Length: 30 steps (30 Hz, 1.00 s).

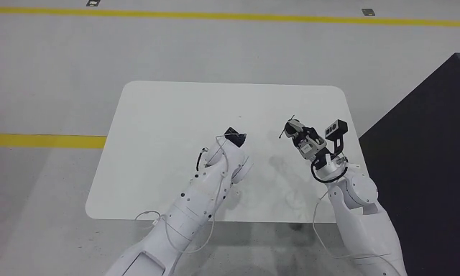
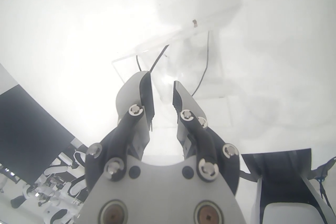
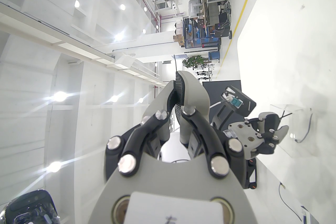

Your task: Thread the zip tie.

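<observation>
Holding the zip tie (image 3: 174,65) in my right jaws at the moment. They're shut tight on it, with the thin black tail poking out past the tips and pointing off into the room. That arm is up over the right part of the worktop (image 1: 165,125), so the tie is in the air and touching nothing else.

My left jaws are partly open, with a plain gap between the pads (image 2: 147,96). They hang just over a clear plastic stand (image 2: 181,34) that sits on the worktop. A few thin black strands (image 2: 203,70) hang around that stand. One runs right up to the tip of a left pad, and honestly I can't tell whether it touches the pad or just passes behind it. Nothing sits between the pads as far as I can see.

Progress-wise I'd call this early. One end is gripped, fine, but I see no loop and the tail isn't through any slot. Left to do, by my reckoning: bring the two arms together, line the tail up with the opening and feed it through.
</observation>
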Available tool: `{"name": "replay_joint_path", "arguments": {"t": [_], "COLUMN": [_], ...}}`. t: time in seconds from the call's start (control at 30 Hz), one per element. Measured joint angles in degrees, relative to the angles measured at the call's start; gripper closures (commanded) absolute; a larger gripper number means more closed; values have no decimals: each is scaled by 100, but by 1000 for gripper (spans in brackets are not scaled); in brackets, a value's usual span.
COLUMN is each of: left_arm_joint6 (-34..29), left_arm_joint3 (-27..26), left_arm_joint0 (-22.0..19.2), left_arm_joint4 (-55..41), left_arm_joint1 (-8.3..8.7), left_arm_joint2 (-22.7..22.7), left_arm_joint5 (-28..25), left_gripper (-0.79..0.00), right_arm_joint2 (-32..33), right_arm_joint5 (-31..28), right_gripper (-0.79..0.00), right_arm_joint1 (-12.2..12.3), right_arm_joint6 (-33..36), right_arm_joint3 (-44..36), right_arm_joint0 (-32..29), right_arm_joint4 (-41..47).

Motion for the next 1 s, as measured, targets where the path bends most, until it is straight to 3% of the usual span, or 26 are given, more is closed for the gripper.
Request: {"name": "replay_joint_path", "arguments": {"t": [0.37, 0.47, 0.63, 1.0], "left_arm_joint6": [194, 232, 262, 136], "left_arm_joint3": [367, 516, 713, 858], "left_arm_joint0": [-125, -199, -301, -285], "left_arm_joint4": [-76, -95, -177, -264], "left_arm_joint1": [-98, -123, -166, -235], "left_arm_joint2": [16, -6, -45, -34], "left_arm_joint5": [-67, -46, -59, -155], "left_gripper": [-154, -126, 0, 0], "right_arm_joint2": [0, 0, 0, 0], "right_arm_joint5": [0, 0, 0, 0], "right_gripper": [0, 0, 0, 0], "right_arm_joint1": [0, 0, 0, 0], "right_arm_joint6": [0, 0, 0, 0], "right_arm_joint3": [0, 0, 0, 0], "right_arm_joint0": [0, 0, 0, 0], "right_arm_joint4": [0, 0, 0, 0]}}
